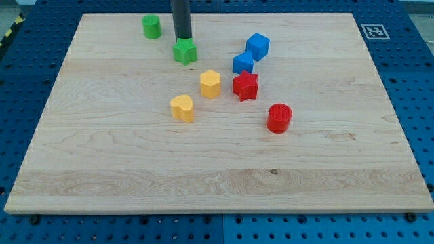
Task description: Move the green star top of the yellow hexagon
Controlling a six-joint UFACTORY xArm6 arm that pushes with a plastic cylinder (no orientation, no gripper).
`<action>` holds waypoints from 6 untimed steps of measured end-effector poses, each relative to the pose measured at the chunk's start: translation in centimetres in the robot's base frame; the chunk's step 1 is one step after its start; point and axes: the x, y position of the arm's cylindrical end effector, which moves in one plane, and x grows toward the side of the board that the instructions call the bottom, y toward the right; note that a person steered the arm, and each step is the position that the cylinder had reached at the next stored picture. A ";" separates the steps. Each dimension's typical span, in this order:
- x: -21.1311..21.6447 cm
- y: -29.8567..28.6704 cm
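The green star (184, 51) lies near the view's top, left of centre. The yellow hexagon (210, 83) sits below and to the right of it, a short gap apart. My tip (182, 38) stands just above the green star on its top side, touching or nearly touching it. The rod rises out of the view's top edge.
A green cylinder (151, 26) is at the top left. A yellow heart-like block (182, 108) lies below the hexagon. A red star (245, 85) sits right of the hexagon. Two blue blocks (258, 46) (243, 63) lie above it. A red cylinder (279, 118) is lower right. The wooden board (217, 183) has edges on all sides.
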 end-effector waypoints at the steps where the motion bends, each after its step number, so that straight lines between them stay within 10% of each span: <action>1: 0.0 -1.3; 6: 3.8 0.7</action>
